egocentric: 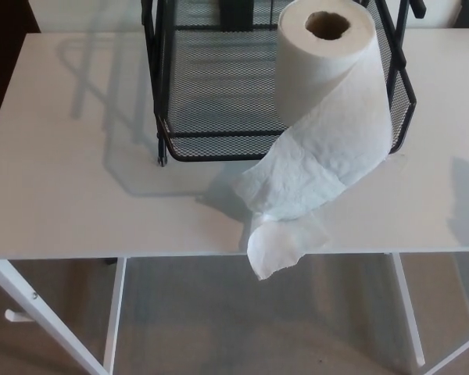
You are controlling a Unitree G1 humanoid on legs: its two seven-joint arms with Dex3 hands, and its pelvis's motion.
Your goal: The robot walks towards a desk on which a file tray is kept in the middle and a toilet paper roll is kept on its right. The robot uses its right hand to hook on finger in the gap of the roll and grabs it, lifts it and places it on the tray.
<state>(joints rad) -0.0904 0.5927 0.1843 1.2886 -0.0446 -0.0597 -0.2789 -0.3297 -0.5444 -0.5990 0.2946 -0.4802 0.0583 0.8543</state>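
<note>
One white desk (70, 156) filling the frame left to right, near edge low in view, white legs (113, 312) and beige floor (258, 336) below it. Black mesh file tray (211, 94) on the desk, middle, far side, cut off by the top of the frame. Tray shadow (133, 168) on the desk, left and near side of the tray. Toilet paper roll (324, 74) inside the tray, right side, upright on the mesh floor, close to the right wall and near rim. Loose tail (305, 183) unwound from the roll, draped over the tray's near rim, crumpled on the desk, running to the near edge; tip (270, 258) hanging past that edge. Soft grey shadow (465, 203) on the desk at the right border. Core hole (328, 25) facing up. Both out of view: left hand, right hand; finger state impossible to tell.
</note>
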